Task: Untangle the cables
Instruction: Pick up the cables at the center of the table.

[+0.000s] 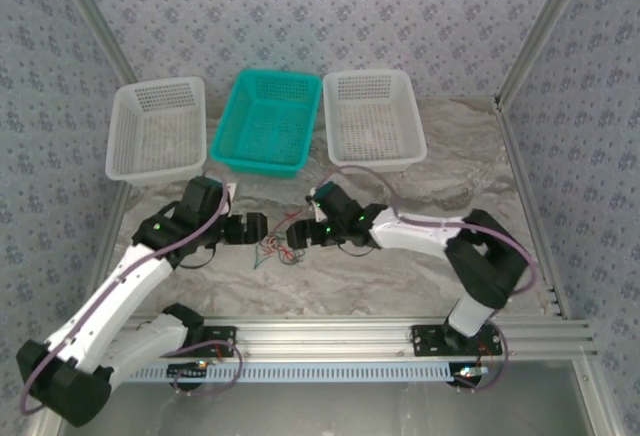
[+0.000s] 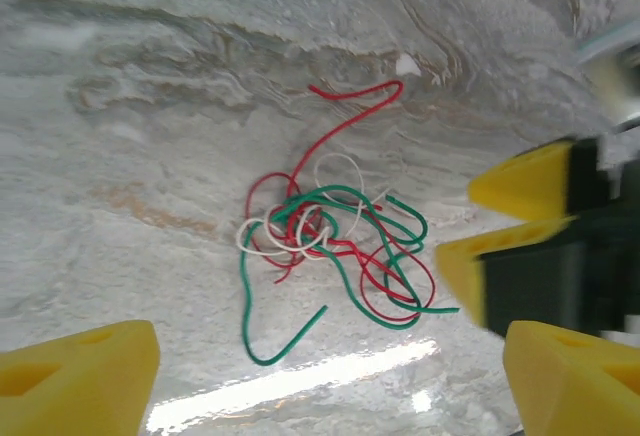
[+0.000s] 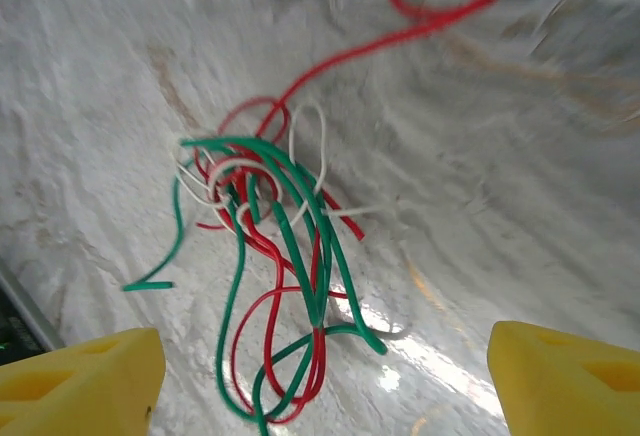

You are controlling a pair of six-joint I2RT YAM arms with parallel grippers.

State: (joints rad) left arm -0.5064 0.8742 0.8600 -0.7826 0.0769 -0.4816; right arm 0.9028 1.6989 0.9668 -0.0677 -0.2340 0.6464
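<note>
Lying loose on the marbled table top, on the near side of the teal basket and well apart from it: the cables. They form one small clump of thin green, red and white wires, looped through one another, with a single red end trailing out toward the teal basket.

Left gripper – nearer than the teal basket, below its left half, yellow fingers spread wide, nothing between them; the clump sits just beyond the tips.

Right gripper – nearer than the teal basket, below its right corner, facing the left gripper across the clump, jaws wide apart, holding nothing.

White basket, one, just beside the teal basket on its left.

White basket, one, just beside the teal basket on its right.

Patterned wall panels stand behind the teal basket
</note>
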